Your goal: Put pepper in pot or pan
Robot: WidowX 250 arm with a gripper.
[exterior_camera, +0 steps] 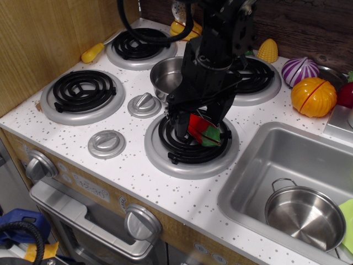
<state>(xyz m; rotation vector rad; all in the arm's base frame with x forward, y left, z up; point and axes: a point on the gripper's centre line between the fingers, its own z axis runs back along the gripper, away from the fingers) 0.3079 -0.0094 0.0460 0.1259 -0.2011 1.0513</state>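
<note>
One step: grabbing the pepper (pixel 199 130) is the job right now, I think. It is not lifted yet.

Pepper: it is small and red with a green top. It lies on the front burner (pixel 190 144), a bit toward 3 o'clock of the burner's middle. The green top points toward 4 o'clock.

Pot (pixel 167 78): it is small, round and shiny. It stands on the white stove top between the burners, at 11 o'clock from the pepper. It looks empty, but the arm hides part of it.

Gripper (pixel 196 118): it is black and it is down low, right over the pepper. One finger (pixel 181 126) stands at 9 o'clock of the pepper. The other finger is at 2 o'clock and is hard to see.

Gripper state: the fingers sit on both sides of the pepper with only a small gap. I cannot tell if they squeeze the pepper or not.

Next move: the fingers need a firm hold on the red part. Then the arm should go up, slide toward 11 o'clock, stop over the pot and let go.

Watch out: the pepper is smooth and pointy, so I think it could slip or roll.

Other things: a bigger pan (pixel 304 216) sits in the sink (pixel 251 165) at 4 o'clock. An orange fruit (pixel 313 96) and a purple onion (pixel 299 70) are at 2 o'clock. Those are not part of the job.
</note>
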